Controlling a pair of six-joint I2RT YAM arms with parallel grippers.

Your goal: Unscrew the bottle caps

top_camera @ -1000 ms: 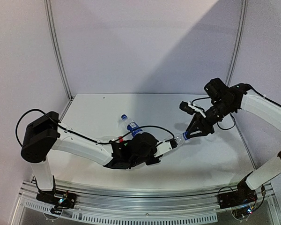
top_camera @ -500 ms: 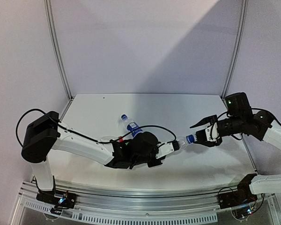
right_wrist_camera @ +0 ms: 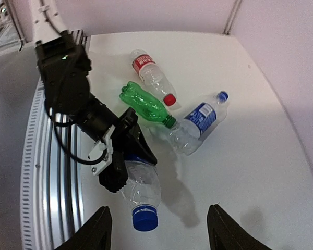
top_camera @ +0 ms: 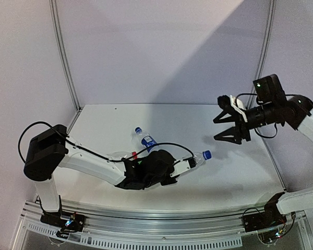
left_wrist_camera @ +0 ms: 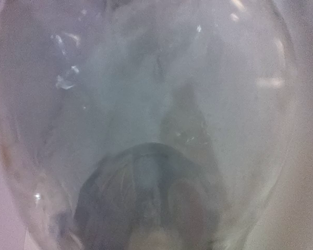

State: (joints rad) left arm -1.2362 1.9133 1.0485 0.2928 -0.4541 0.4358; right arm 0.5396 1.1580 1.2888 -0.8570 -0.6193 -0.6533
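ok so nearest the bases, the left arm [top_camera: 94, 164] is stretched low across the bench [top_camera: 235, 177], and the left jaws are clamped tight round the body of a clear bottle [right_wrist_camera: 142, 187]. That bottle's long axis runs left-right in the top view, tipped up a touch. Its blue cap [right_wrist_camera: 145, 219] is on and points right, toward the right arm's side. Going by the shadow in the right wrist view, it looks to be off the bench rather than lying on it. Left wrist cam is no use, the bottle's clear wall fills it and it's all blur

Just behind the left arm three more bottles lie flat, all capped. The red-label bottle [right_wrist_camera: 147, 72] and green bottle [right_wrist_camera: 143, 105] lie side by side, roughly parallel. The red cap [right_wrist_camera: 170, 100] and green cap [right_wrist_camera: 170, 122] both face the blue-label bottle [right_wrist_camera: 197, 121]. The green cap is right up against that one's body, can't tell if it touches. The blue-label bottle aims its second blue cap [right_wrist_camera: 223, 96] up and to the left in the top view. From above, the arm covers most of the green and red-label ones

Further back and higher, the right arm [top_camera: 297, 112] hangs in the air. The right jaws are spread wide with nothing in them, well apart from the blue cap, up and to its right, tips facing left
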